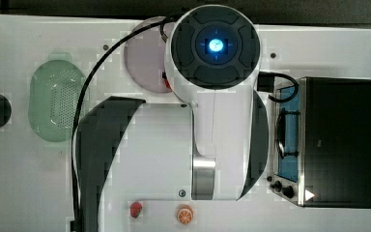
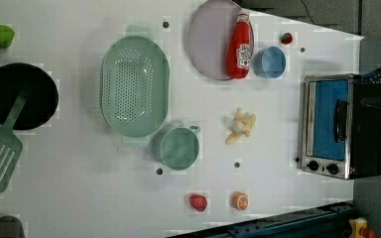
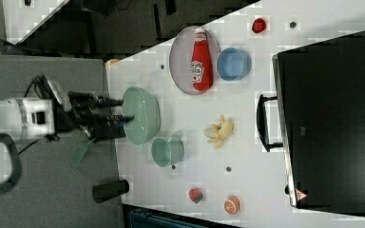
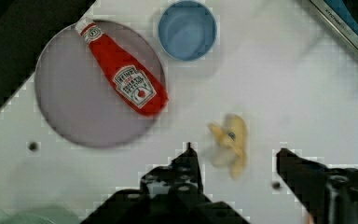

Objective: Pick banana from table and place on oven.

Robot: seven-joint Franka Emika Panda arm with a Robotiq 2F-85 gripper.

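The banana (image 2: pixel 240 126) lies free on the white table (image 2: pixel 79 198), at about 9 o'clock from the oven (image 2: pixel 340 126) in the left view, with the ketchup bottle (image 2: pixel 240 47) at its 12 o'clock. The gripper (image 4: pixel 237 156) hangs above it, 2 fingers spread and empty, seemingly lined up to straddle it for a pick.

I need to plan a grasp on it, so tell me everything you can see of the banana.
The banana is small and pale yellow-cream, with peel-like pieces splayed out from a lighter middle; it looks soft or plastic, like a toy. It lies flat on the bare white table, touching nothing else, between the teal cup and the oven. In the wrist view it sits between the open fingers of the gripper, which hangs above it and does not hold it.
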